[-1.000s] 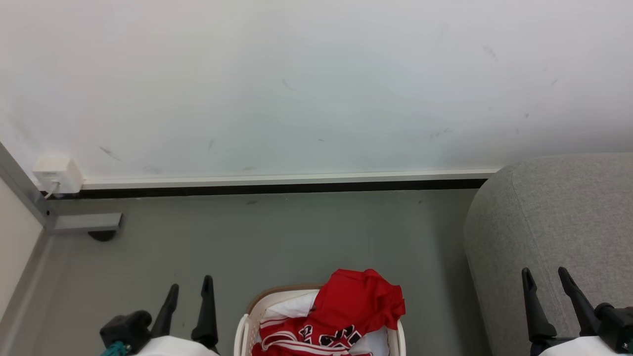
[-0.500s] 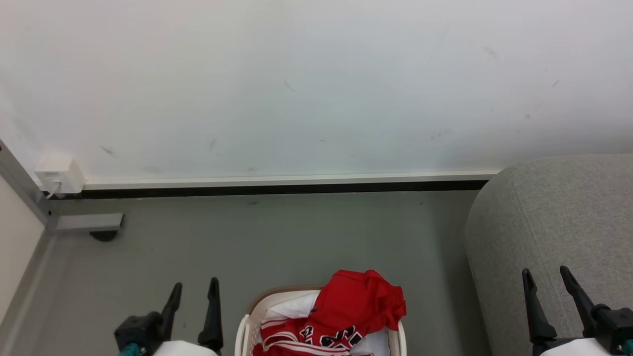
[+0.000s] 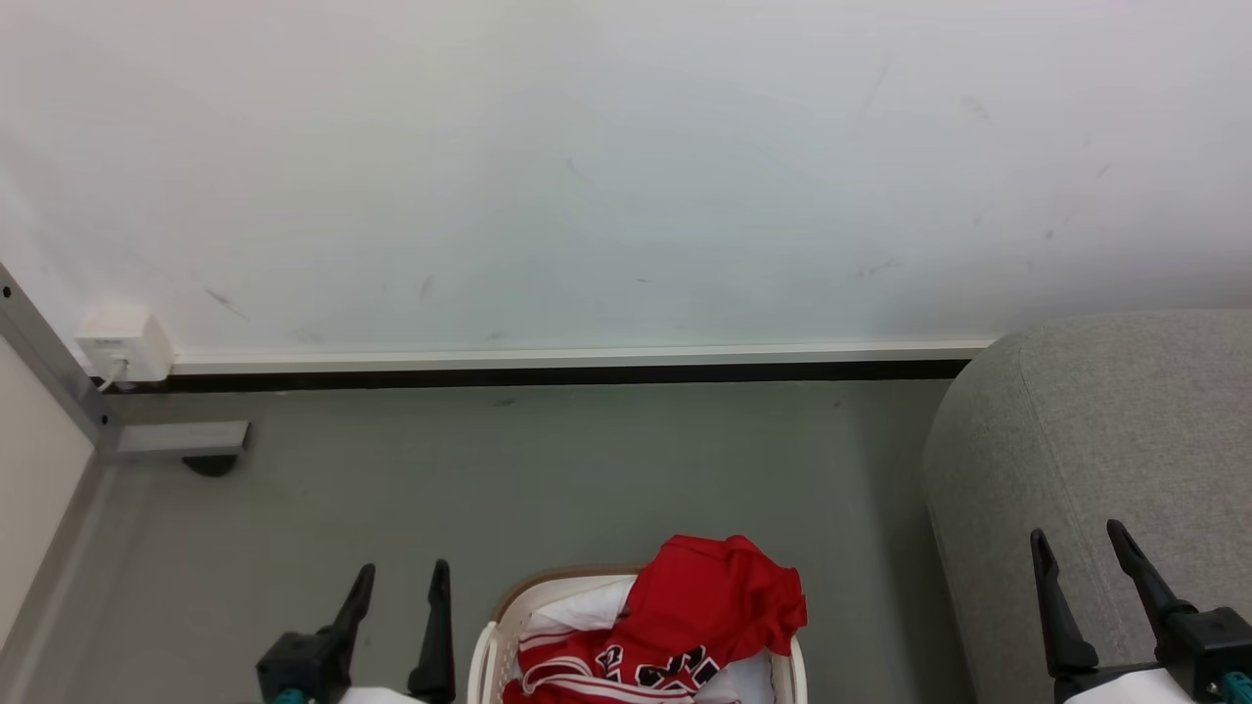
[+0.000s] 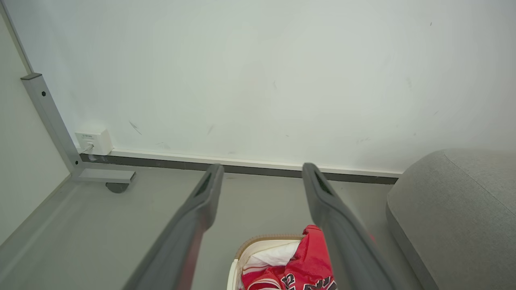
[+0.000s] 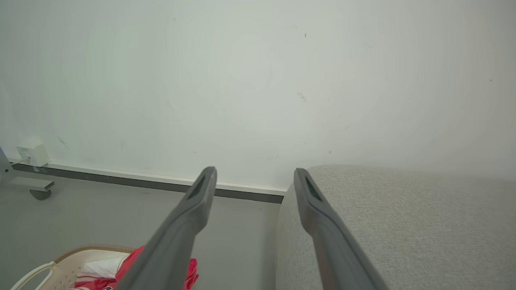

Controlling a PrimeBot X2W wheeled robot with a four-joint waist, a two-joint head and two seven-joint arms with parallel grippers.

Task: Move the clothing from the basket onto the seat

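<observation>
Across the top of the head view runs the white wall [image 3: 626, 147], with grey floor [image 3: 587, 469] below it. At the right edge sits the seat [image 3: 1105, 430], a grey sofa with a rounded corner. At bottom centre the basket [image 3: 486, 655] stands on the floor, and the clothing [image 3: 714, 606] lies heaped in it, red cloth spilling over its right rim. My left end effector [image 3: 404, 567], lower left beside the basket, has its fingers apart and empty. My right end effector [image 3: 1076, 533], lower right before the seat, is likewise spread.

Soft red cloth clothing [image 3: 719, 606], perforated plastic basket [image 3: 481, 660], matt fabric seat [image 3: 1105, 440]
</observation>
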